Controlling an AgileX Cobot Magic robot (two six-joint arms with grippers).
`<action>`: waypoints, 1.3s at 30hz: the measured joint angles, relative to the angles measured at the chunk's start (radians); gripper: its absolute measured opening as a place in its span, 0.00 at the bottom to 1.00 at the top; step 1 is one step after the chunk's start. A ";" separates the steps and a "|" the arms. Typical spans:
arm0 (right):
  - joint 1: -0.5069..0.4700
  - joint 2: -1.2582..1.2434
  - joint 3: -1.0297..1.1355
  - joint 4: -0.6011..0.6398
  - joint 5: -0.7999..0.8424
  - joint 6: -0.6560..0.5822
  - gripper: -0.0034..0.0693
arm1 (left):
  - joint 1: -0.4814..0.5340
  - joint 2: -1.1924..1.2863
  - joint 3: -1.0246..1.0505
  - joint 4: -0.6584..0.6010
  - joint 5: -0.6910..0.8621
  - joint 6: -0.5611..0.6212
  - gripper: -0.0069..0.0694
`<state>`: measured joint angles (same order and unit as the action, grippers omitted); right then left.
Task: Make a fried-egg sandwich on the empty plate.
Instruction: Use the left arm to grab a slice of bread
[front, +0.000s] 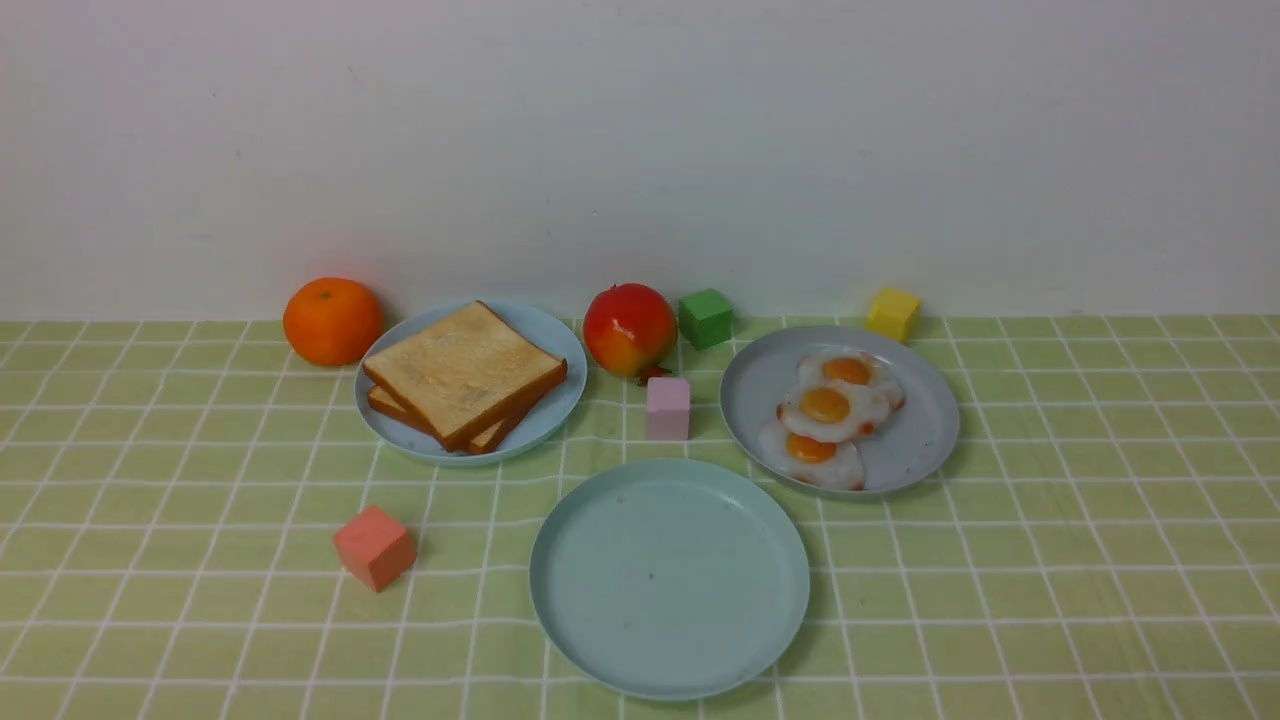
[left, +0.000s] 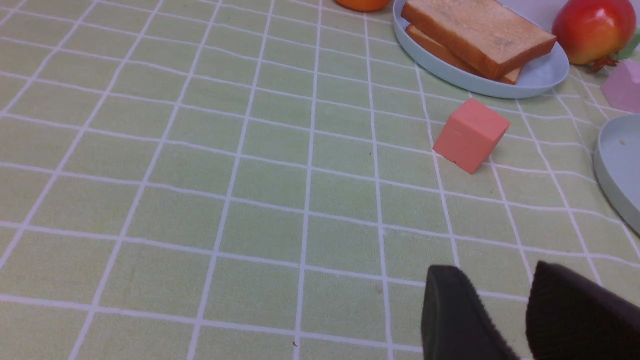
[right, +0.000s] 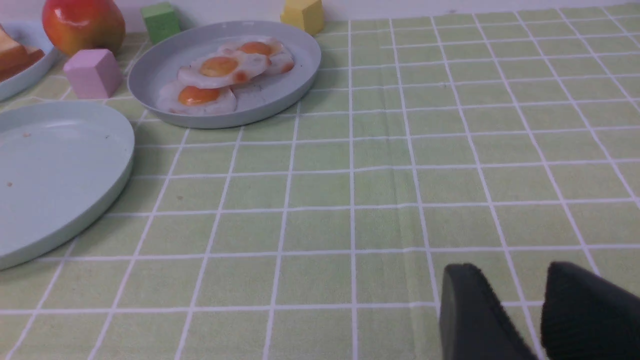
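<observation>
Left end effector (left: 495, 272) parted above open cloth (left: 250, 200), empty plate (left: 615, 165) rim near

No readable txt, labels, brands or nos. anywhere.

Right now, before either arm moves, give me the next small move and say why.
Probably send the left gripper toward the top toast slice on the sky-blue plate. The empty plate holds nothing yet, so a bread base comes first. Both slices are stacked on the robot's left side, and the left gripper's jaws stand apart with nothing between them.
</observation>
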<state>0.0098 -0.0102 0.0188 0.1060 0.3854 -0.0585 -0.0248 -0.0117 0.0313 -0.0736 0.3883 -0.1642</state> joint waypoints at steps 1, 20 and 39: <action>0.000 0.000 0.000 0.000 0.000 0.000 0.38 | 0.000 0.000 0.000 0.000 0.000 0.000 0.40; 0.000 0.000 0.000 0.000 0.000 0.000 0.38 | 0.000 0.000 0.000 -0.251 -0.178 -0.167 0.40; 0.000 0.000 0.000 0.000 0.000 0.000 0.38 | -0.075 0.412 -0.454 -0.421 0.084 0.085 0.07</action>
<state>0.0098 -0.0102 0.0188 0.1060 0.3854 -0.0585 -0.0998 0.4000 -0.4227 -0.4946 0.4728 -0.0792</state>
